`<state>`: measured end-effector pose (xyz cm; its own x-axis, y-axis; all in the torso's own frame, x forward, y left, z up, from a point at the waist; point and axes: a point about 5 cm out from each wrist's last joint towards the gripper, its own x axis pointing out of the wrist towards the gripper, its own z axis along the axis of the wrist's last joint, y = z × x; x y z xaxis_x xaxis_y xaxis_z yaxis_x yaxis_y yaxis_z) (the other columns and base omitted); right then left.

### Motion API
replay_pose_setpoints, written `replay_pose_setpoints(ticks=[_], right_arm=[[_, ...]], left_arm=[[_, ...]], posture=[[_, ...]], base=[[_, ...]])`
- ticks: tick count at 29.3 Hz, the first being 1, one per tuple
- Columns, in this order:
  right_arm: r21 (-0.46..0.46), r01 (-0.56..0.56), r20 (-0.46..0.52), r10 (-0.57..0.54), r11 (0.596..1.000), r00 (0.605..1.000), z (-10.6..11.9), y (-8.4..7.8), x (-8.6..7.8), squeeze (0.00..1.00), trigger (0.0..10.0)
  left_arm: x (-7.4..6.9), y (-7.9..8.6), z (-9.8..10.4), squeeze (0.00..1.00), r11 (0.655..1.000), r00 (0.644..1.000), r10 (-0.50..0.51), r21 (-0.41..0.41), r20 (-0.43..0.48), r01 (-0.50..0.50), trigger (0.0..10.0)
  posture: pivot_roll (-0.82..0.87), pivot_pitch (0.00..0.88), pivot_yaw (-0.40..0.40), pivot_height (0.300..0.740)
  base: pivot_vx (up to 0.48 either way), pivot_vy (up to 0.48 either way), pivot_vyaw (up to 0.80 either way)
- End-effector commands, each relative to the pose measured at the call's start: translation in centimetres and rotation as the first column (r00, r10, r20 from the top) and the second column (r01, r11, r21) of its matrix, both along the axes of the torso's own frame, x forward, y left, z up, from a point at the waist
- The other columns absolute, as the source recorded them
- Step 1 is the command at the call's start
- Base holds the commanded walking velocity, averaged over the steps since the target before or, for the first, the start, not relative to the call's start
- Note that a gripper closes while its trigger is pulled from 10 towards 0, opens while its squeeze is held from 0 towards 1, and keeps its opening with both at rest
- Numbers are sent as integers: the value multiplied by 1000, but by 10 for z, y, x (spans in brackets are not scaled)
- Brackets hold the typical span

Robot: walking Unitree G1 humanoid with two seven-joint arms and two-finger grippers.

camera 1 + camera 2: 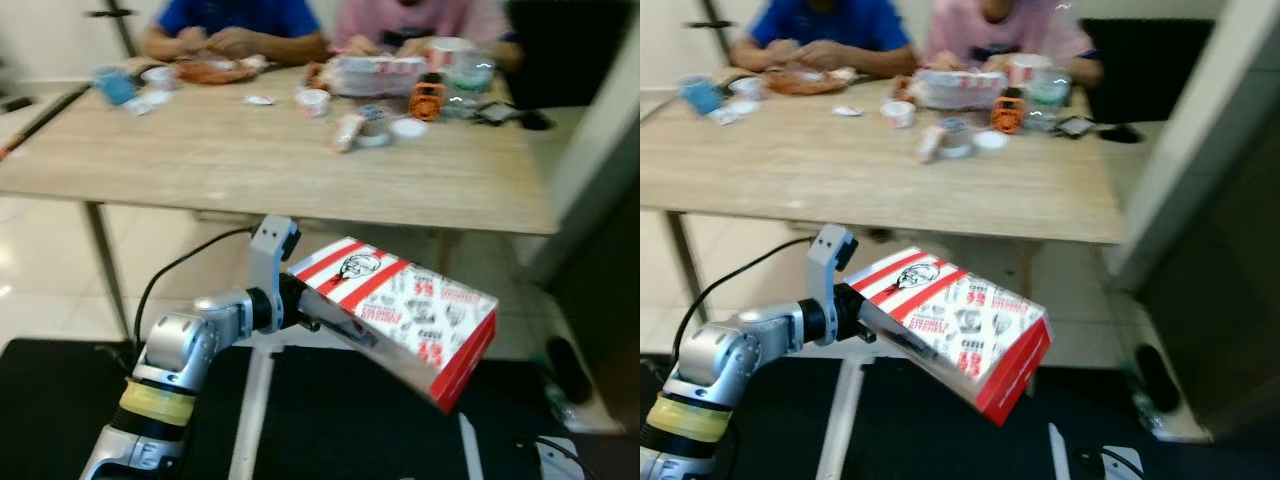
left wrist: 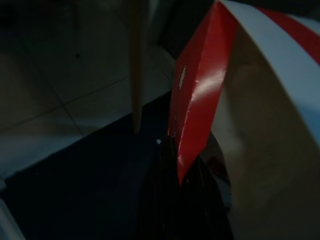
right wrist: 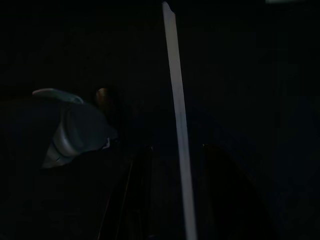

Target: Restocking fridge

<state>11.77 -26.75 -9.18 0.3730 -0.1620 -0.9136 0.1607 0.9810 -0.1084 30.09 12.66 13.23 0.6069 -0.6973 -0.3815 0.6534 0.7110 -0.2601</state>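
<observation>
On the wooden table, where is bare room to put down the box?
The table is bare along its near edge, in front of the cups and food wrappers. The far side by the people is crowded. The left gripper holds the red-and-white box.

A wooden table (image 1: 250,150) spans the upper half of the frame, its front edge just above the red-and-white box (image 1: 410,315) held out by the left gripper (image 1: 300,305). The near part of its top is bare. The far edge is crowded with cups (image 1: 112,82), tape rolls (image 1: 372,125) and a tray (image 1: 380,72), with two people's hands (image 1: 230,42) there. A table leg (image 1: 105,265) stands at left; open tiled floor (image 1: 50,290) lies beneath.
</observation>
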Motion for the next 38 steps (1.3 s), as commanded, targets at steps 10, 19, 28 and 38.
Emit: replay_pose_setpoints(ticks=[10, 19, 28, 38], right_arm=[[8, -10, 7, 10, 1000, 1000, 1, 2, 5, 0, 10000], [10, -24, 4, 24, 1000, 1000, 0, 5, 6, 0, 10000], [16, -35, 7, 35, 999, 999, 0, 8, 10, 0, 10000], [44, -13, 44, 11, 999, 999, 2, 13, 17, 0, 10000]], left_arm=[[8, -2, -17, 0, 985, 991, 78, 144, 105, -92, 10000], [8, -14, -26, 0, 982, 985, 110, 137, 134, -128, 10000], [10, -17, -38, 0, 976, 981, 150, 141, 120, -166, 10000], [15, -17, -42, 0, 971, 969, 213, 85, 127, -225, 10000]], posture=[[-50, 36, 38, 740], [-51, 9, 33, 740], [-48, 9, 25, 740], [-54, 16, 25, 740]], base=[[0, 0, -731], [0, 0, -731], [0, 0, -733], [0, 0, -732]])
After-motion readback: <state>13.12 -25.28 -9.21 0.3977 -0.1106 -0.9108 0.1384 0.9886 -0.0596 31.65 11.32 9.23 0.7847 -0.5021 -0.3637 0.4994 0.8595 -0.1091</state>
